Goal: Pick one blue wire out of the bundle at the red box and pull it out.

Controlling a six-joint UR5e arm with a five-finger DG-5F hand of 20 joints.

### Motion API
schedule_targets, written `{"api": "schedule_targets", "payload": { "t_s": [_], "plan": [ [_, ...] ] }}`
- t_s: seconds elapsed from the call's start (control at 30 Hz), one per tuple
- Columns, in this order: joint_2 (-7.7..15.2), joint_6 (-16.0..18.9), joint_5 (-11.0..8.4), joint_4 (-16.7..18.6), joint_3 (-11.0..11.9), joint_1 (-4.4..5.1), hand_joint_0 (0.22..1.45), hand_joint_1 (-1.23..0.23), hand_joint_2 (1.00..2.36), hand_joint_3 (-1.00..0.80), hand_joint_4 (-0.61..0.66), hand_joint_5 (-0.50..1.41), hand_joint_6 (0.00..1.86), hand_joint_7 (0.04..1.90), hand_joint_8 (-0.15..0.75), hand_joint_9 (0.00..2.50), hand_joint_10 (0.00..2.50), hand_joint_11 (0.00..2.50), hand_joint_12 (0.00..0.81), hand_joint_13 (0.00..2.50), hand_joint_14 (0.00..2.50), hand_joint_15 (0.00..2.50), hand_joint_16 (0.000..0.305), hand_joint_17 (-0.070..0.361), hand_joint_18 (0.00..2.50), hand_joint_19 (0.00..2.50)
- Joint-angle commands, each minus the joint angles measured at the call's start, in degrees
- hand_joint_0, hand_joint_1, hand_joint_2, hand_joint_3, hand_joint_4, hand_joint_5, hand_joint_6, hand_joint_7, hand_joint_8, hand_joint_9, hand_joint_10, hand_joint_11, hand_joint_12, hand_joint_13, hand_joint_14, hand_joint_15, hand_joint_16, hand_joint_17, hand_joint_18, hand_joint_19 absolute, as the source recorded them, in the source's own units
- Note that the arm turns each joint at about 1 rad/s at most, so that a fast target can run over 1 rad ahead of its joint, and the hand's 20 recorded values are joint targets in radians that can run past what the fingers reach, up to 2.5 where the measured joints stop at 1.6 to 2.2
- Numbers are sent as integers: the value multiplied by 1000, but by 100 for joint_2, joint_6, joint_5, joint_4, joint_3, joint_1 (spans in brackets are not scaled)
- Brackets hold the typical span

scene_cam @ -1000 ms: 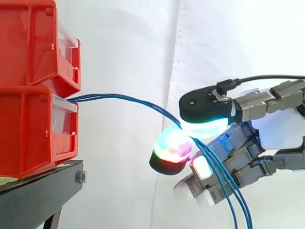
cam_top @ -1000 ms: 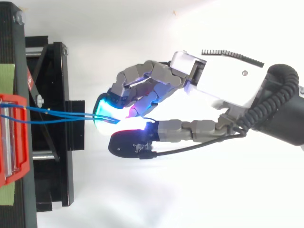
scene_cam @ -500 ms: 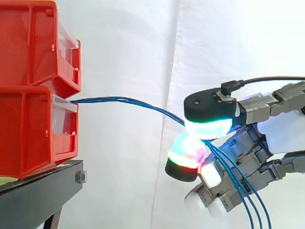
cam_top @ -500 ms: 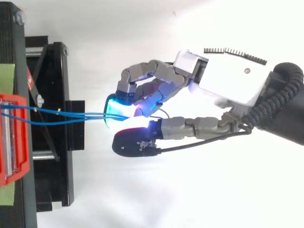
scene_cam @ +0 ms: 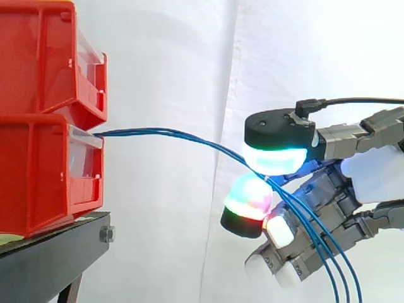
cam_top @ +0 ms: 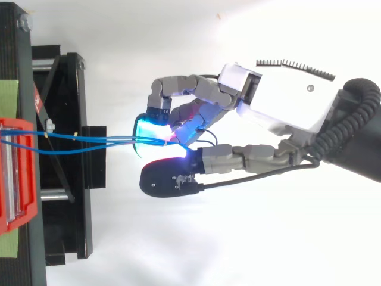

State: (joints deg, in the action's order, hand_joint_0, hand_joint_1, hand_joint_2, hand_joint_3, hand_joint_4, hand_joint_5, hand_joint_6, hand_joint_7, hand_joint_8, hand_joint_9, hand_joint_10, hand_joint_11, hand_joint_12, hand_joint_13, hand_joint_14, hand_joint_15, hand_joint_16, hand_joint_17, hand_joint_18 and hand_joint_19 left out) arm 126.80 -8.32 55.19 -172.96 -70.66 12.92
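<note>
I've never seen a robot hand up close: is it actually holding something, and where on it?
Yes. The hand pinches the blue wires between its glowing fingertips, partway along their length, well clear of the red box.

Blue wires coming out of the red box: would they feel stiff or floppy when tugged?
Probably fairly stiff: the blue wires come out of the red box nearly level and hold a smooth arch to the hand and down past it. Likely light too, since they look very thin. They may slip, as several run together between the fingers.
</note>
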Motion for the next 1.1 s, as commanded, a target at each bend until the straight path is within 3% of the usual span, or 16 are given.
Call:
{"api": "schedule_targets", "payload": {
  "t_s": [0.0, 0.27, 0.4, 0.87, 1.07],
  "plan": [
    [3, -3, 0, 8, 0, 0, 529, -571, 1007, -404, 229, -41, 502, 1286, 236, 1015, 19, 467, 363, 645, 18, 395, 61, 136, 388, 530],
    [-6, -12, 0, 8, 0, 0, 570, -447, 1012, -303, 297, -51, 504, 1086, 231, 1023, 18, 441, 368, 637, 17, 401, 62, 139, 375, 559],
    [3, -12, 0, 8, 0, 0, 584, -460, 1011, -235, 334, -53, 504, 1008, 249, 1036, 17, 409, 394, 653, 16, 380, 67, 152, 406, 525],
    [3, -21, 9, 8, 0, 0, 532, -613, 1011, -329, 232, -64, 502, 1223, 256, 993, 22, 505, 374, 623, 17, 402, 62, 139, 376, 536],
    [3, -12, 53, 8, 0, 0, 536, -651, 1012, -259, 258, -60, 500, 1283, 271, 989, 22, 497, 390, 629, 18, 395, 65, 147, 393, 523]
  ]
}}
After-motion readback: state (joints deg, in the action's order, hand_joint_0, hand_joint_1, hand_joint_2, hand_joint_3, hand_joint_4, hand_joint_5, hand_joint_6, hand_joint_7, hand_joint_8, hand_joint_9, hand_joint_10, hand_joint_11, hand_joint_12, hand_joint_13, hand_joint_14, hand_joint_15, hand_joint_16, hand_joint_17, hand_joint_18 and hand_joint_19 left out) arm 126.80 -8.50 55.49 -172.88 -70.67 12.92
